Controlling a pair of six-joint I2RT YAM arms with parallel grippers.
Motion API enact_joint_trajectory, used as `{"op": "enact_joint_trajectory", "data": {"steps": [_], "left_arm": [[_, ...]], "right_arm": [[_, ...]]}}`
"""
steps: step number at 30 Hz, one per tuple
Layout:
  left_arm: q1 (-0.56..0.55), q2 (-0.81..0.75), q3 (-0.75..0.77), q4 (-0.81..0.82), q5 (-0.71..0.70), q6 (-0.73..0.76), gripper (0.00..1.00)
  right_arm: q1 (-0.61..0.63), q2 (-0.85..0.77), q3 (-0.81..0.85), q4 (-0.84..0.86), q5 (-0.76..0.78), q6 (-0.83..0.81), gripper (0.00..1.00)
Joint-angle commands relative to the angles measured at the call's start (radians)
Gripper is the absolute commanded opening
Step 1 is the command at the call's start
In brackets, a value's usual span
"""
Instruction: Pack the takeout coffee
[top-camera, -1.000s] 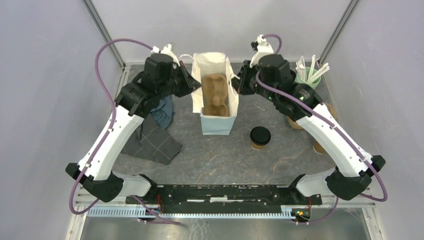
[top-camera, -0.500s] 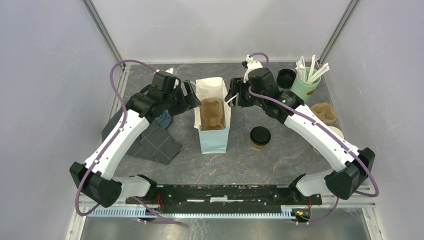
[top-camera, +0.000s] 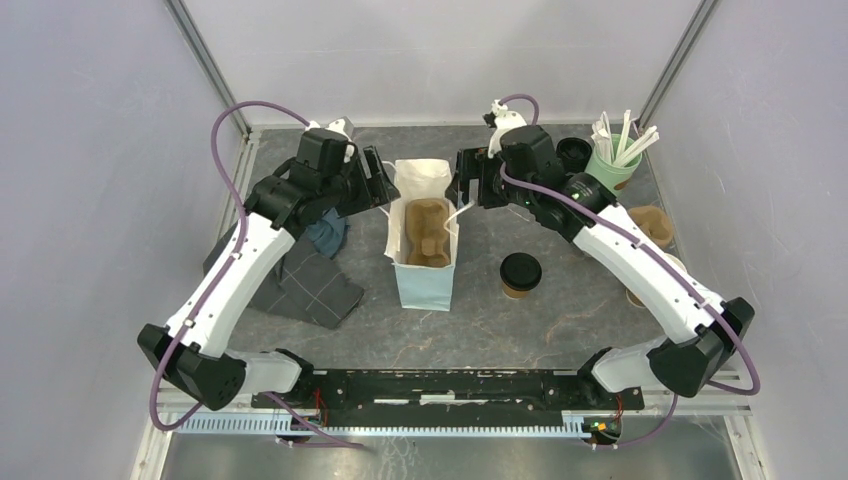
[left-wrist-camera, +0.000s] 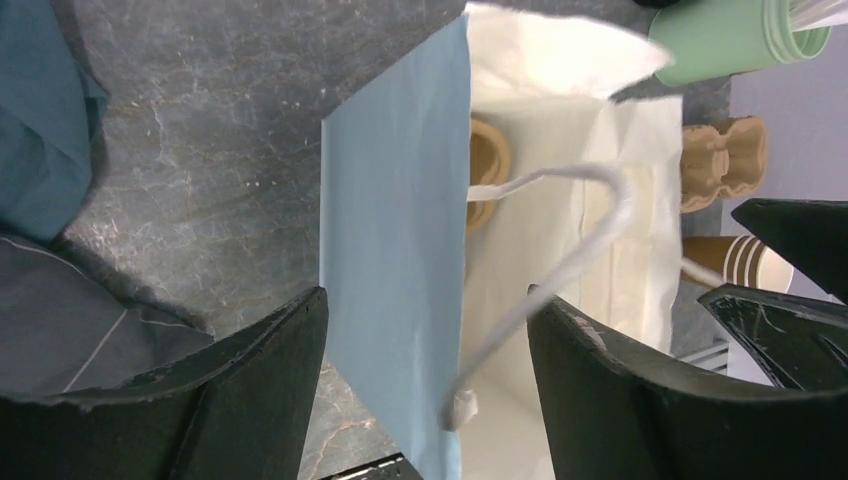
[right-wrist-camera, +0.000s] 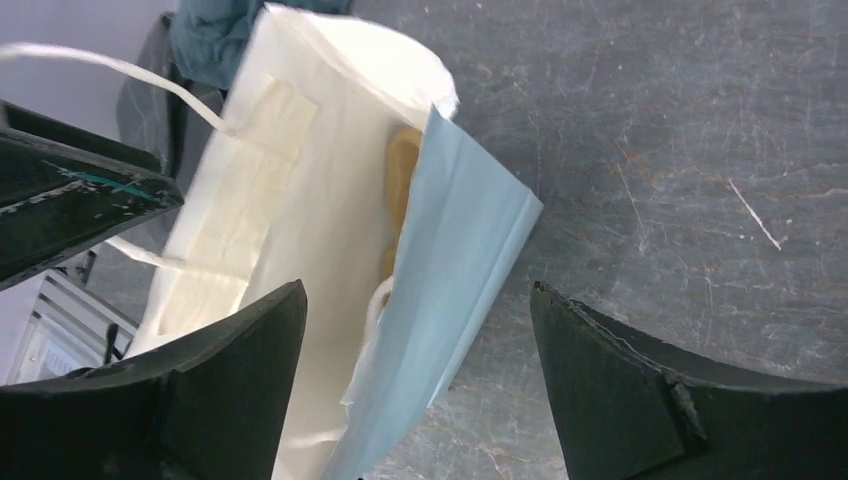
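The takeout coffee (top-camera: 520, 274), a brown paper cup with a black lid, stands alone on the table right of the bag. The light blue paper bag (top-camera: 422, 287) stands upright with its white inside showing and a brown pulp carrier (top-camera: 424, 232) in it. My left gripper (top-camera: 383, 190) is open at the bag's left rim; in the left wrist view its jaws (left-wrist-camera: 428, 300) straddle the blue wall (left-wrist-camera: 395, 250) and a loose white handle (left-wrist-camera: 560, 262). My right gripper (top-camera: 463, 188) is open at the right rim, its jaws (right-wrist-camera: 418, 290) straddling the bag wall (right-wrist-camera: 460, 260) without touching it.
A green cup of white sticks (top-camera: 617, 160) and a black-lidded cup (top-camera: 573, 153) stand at the back right. A spare pulp carrier (top-camera: 648, 225) lies under the right arm. A dark grey cloth (top-camera: 300, 285) and a teal cloth (top-camera: 325, 232) lie on the left.
Both grippers have gone from shut to open and let go of the bag. The bag has come down nearer the front and its mouth has narrowed; both arms moved with it.
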Motion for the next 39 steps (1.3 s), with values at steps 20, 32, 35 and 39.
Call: {"op": "enact_joint_trajectory", "data": {"steps": [20, 32, 35, 39], "left_arm": [[0.002, 0.013, 0.152, 0.034, -0.042, 0.140, 0.48], [0.002, 0.006, 0.174, 0.045, -0.010, 0.143, 0.16], [0.002, -0.005, 0.171, 0.051, -0.010, 0.139, 0.10], [0.001, -0.019, 0.169, 0.078, 0.025, 0.123, 0.02]], "right_arm": [[-0.006, -0.145, 0.015, -0.029, -0.192, 0.235, 0.90], [0.030, -0.172, -0.139, 0.242, -0.119, 0.357, 0.78], [0.032, -0.165, -0.162, 0.306, -0.071, 0.369, 0.69], [0.041, -0.188, -0.248, 0.483, -0.056, 0.393, 0.40]]}}
